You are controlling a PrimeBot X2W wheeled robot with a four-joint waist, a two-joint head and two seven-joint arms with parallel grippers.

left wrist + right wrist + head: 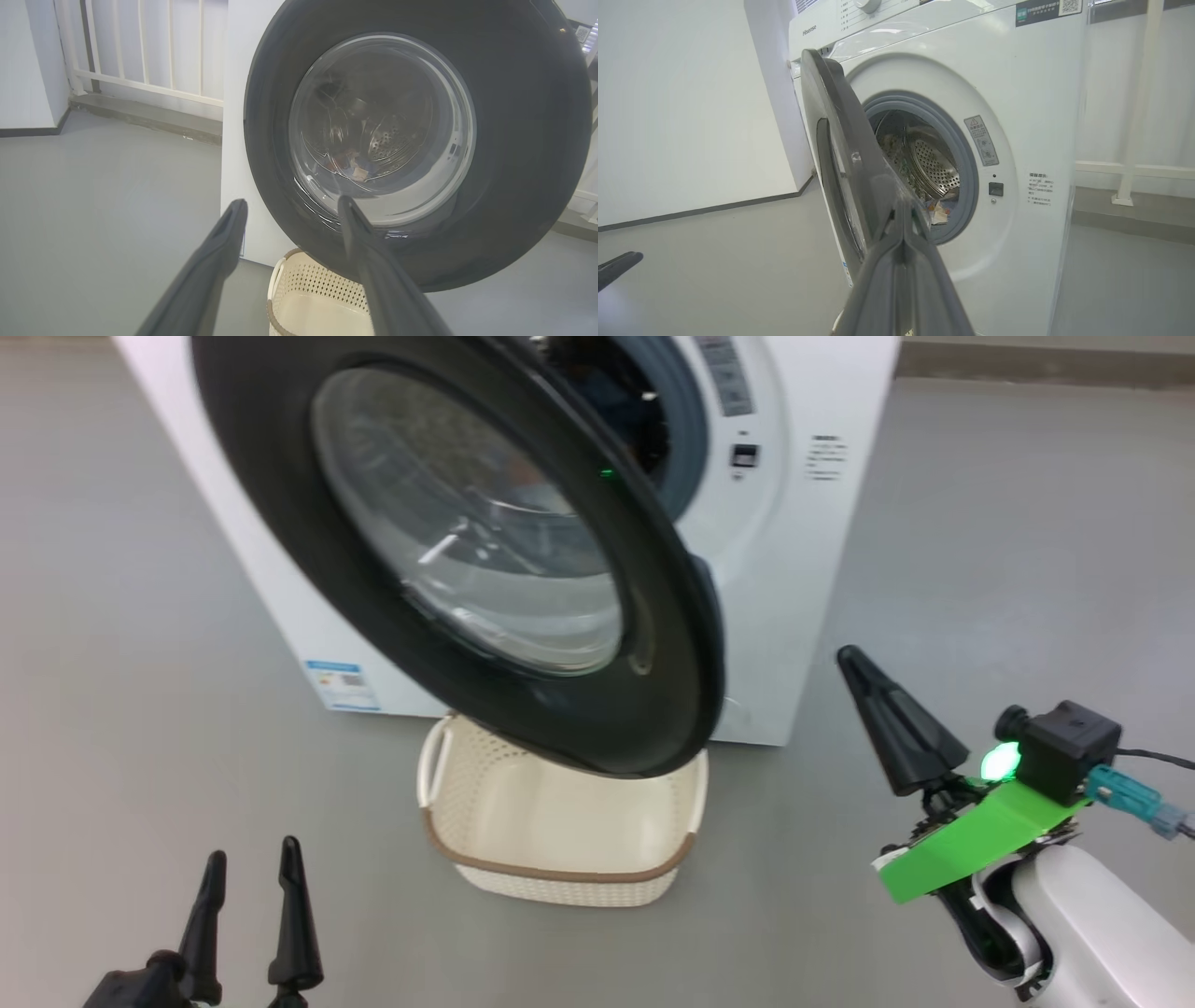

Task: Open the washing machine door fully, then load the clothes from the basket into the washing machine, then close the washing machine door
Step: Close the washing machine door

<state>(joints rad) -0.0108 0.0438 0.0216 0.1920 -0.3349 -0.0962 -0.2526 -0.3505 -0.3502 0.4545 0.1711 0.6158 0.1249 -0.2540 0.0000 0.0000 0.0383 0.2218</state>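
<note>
The white washing machine point(812, 579) stands ahead with its door point(271, 513) swung partway out, black rim and glass bowl facing me. Blue and cream clothes point(939, 212) lie inside the steel drum point(936, 165); through the door glass they show as a small bundle point(349, 166). The cream basket point(560, 887) sits on the floor under the door's lower edge and looks empty. My left gripper point(253, 851) is open at the lower left, well short of the door. My right gripper point(850, 663) is shut on nothing, right of the door's free edge and apart from it.
Grey floor point(112, 691) spreads on both sides of the machine. A white railing point(140, 51) on a low curb runs behind the machine's left side, and a rail post point(1134, 140) stands to its right. A white wall point(677, 116) closes off the far left.
</note>
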